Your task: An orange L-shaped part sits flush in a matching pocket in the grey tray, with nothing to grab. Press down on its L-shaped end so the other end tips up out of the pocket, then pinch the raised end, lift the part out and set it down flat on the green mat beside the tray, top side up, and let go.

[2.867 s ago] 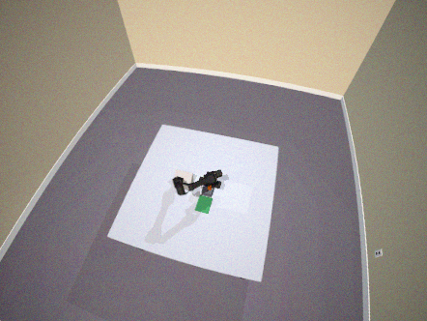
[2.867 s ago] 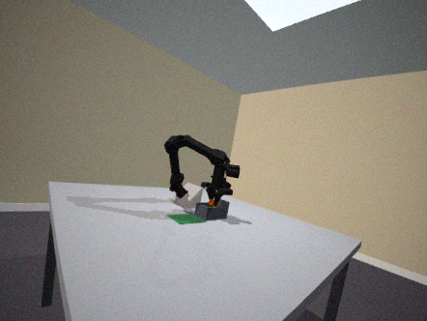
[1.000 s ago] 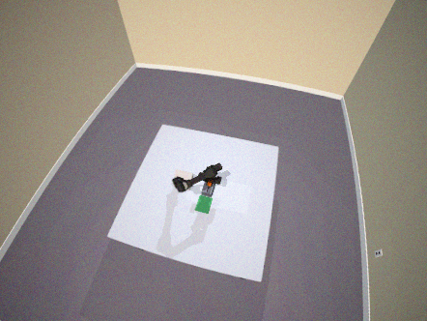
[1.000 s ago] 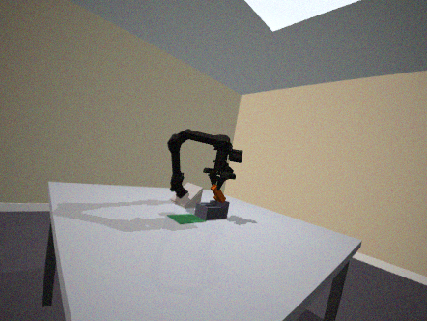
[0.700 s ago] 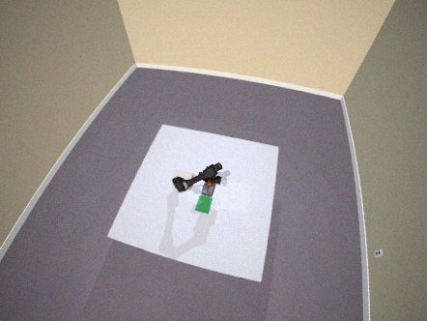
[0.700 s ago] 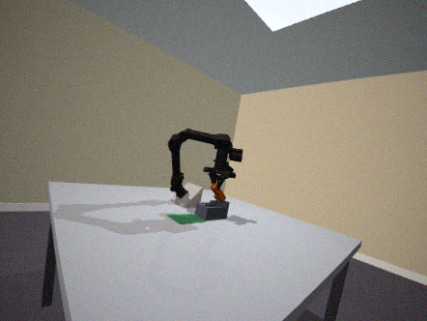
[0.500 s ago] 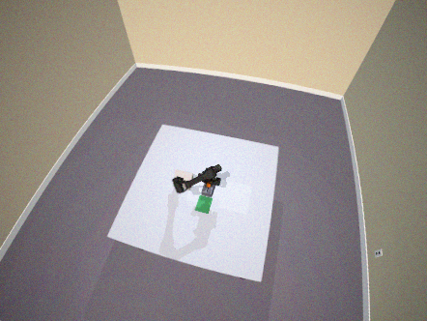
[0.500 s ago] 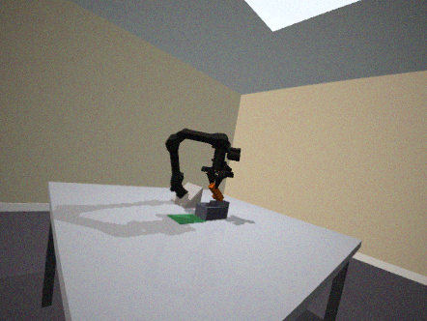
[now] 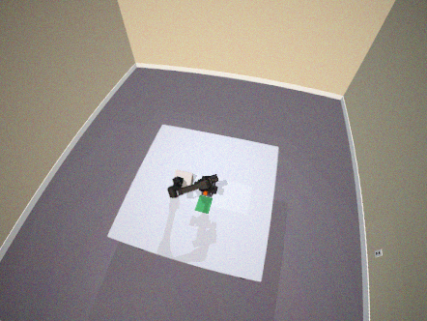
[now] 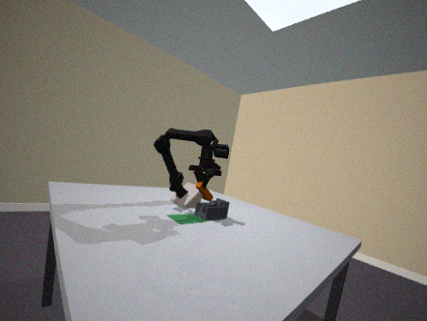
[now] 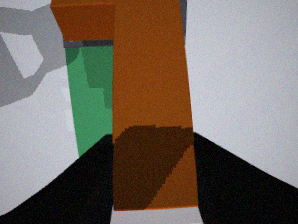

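Observation:
The orange part (image 9: 205,193) (image 10: 204,191) (image 11: 150,90) is out of its pocket and hangs tilted in the air, its L-shaped end lower and its pinched end higher. My gripper (image 10: 201,184) (image 11: 150,142) is shut on the straight end, one black finger on each side. The grey tray (image 10: 207,213) stands on the table, just below the part's low end in the exterior view; only slivers show in the wrist view. The green mat (image 9: 203,206) (image 10: 183,219) (image 11: 80,115) lies beside the tray, with nothing seen on it.
A pale block (image 9: 183,175) (image 10: 188,196) stands near the arm's base, behind the mat and tray in the exterior view. The white table (image 9: 232,242) (image 10: 193,271) carries the arm's shadows.

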Controlling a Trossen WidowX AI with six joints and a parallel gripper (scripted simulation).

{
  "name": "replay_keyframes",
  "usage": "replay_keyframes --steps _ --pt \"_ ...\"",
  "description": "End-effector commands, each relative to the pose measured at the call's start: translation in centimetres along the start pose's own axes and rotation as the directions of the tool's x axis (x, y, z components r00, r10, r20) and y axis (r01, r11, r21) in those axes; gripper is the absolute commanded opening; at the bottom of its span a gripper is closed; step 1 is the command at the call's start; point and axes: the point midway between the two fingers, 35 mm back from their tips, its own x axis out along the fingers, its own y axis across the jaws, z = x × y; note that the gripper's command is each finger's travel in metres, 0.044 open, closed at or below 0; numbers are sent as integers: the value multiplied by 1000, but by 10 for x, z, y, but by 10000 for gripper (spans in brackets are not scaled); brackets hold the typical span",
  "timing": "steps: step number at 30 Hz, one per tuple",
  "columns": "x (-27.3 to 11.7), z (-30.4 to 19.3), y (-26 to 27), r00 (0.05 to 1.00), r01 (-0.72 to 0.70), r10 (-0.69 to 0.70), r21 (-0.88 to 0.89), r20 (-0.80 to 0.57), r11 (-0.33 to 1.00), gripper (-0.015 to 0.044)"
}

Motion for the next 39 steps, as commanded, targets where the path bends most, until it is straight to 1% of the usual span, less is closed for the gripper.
replay_keyframes --steps 1,12,19,39 --pt "1 -18 3 1000 8 -8 -9 -1 1000 0" --pt "0 -73 10 999 46 -46 -9 12 999 0" --pt "3 -74 10 999 34 -34 -8 6 999 0" --pt "34 -74 9 1000 -17 17 -5 -19 1000 0"
